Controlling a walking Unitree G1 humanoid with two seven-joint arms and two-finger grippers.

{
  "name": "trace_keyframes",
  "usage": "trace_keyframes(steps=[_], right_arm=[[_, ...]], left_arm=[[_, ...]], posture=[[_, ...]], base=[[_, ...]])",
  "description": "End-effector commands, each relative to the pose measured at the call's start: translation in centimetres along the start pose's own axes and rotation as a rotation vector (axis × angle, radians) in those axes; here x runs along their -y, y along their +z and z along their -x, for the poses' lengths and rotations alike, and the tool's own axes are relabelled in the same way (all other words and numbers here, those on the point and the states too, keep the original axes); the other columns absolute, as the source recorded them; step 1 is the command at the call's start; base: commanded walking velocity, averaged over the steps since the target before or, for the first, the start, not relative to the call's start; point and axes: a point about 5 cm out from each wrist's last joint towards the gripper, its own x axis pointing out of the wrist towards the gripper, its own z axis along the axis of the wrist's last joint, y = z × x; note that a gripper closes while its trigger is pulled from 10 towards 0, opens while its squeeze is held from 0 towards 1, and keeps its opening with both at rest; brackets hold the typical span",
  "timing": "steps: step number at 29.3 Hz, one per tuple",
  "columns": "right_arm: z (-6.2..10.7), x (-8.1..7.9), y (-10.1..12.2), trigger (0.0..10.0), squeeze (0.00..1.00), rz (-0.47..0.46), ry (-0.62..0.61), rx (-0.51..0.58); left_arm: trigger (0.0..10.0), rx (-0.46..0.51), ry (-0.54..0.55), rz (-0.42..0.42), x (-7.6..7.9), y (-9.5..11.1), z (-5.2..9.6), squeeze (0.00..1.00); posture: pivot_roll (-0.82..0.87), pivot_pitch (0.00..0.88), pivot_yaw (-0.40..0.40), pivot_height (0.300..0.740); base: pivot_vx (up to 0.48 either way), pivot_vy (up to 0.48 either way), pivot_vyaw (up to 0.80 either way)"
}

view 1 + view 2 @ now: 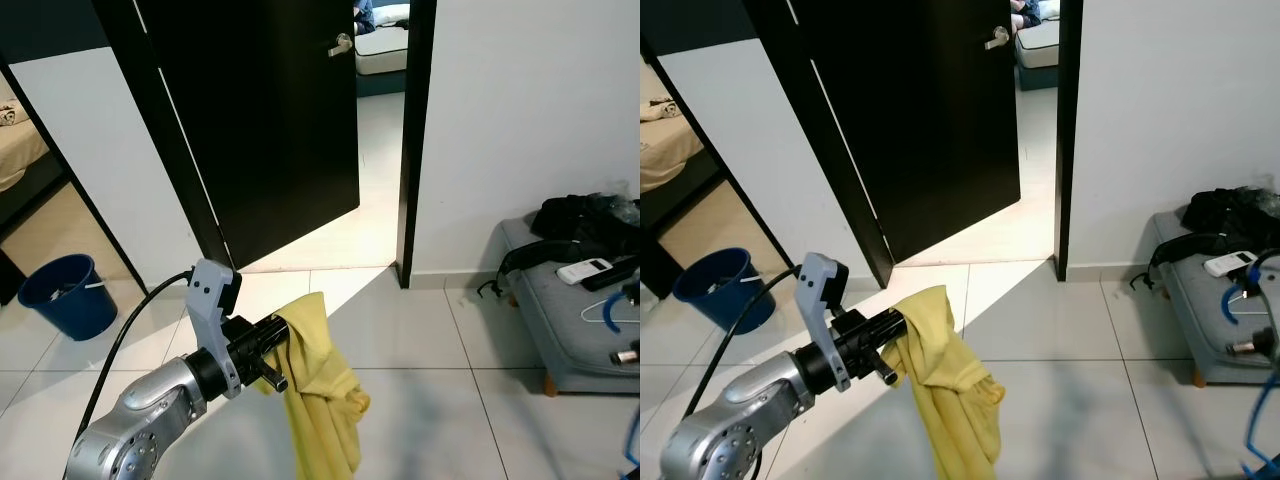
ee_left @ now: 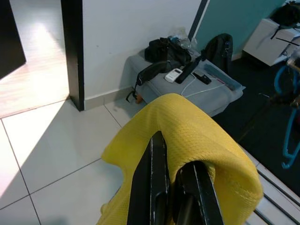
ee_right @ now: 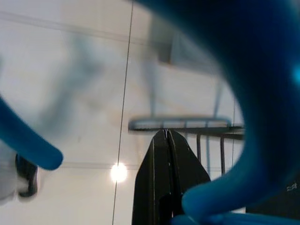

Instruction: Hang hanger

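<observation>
Blue hanger [image 3: 262,117] (blurred) in right gripper's [image 3: 167,136] closed fingers; left gripper [image 2: 176,164] clamps yellow cloth [image 1: 315,390].

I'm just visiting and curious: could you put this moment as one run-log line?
left gripper: shut on yellow shirt | right gripper: shut on blue hanger, pointing at a slant down at floor | hanger: not yet hung

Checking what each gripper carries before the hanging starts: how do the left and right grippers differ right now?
The left gripper has a yellow garment draped over its fingers, held out above the tiled floor. The right gripper points at a slant down at the floor, a blue hanger curving close around it. Both have their black fingers closed together.
</observation>
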Motion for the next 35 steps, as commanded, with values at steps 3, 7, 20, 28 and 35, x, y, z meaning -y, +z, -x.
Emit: trace_keyframes(steps=[3, 7, 20, 28, 35], right_arm=[[-0.1, -1.6, -1.2, 10.0, 0.00, 0.103, 0.085, -0.073], [0.0, -1.7, -1.6, 10.0, 0.00, 0.119, 0.095, -0.094], [-0.4, 0.0, 0.6, 10.0, 0.00, -0.480, 0.123, 0.091], [-1.7, -1.1, 0.1, 10.0, 0.00, -0.809, 0.177, 0.096], [-2.0, -2.3, 0.5, 10.0, 0.00, -0.909, 0.252, 0.087]], left_arm=[[10.0, -0.005, 0.002, -0.020, -0.1, 0.0, 0.2, 0.00], [10.0, -0.013, 0.000, -0.026, -0.1, -0.1, 0.2, 0.00], [10.0, -0.010, -0.007, -0.024, 0.1, -0.2, 0.1, 0.00], [10.0, -0.008, -0.008, -0.025, 0.1, -0.1, 0.1, 0.00], [10.0, -0.007, -0.012, -0.031, 0.0, 0.0, 0.1, 0.00]], posture=[[-0.18, 0.000, 0.116, 0.740], [-0.18, 0.000, 0.115, 0.740], [-0.18, 0.000, 0.109, 0.740], [-0.18, 0.000, 0.112, 0.740], [-0.18, 0.000, 0.112, 0.740]], base=[[0.000, 0.000, 0.00], [0.000, 0.000, 0.00], [0.000, 0.000, 0.00], [0.000, 0.000, 0.00], [0.000, 0.000, 0.00]])
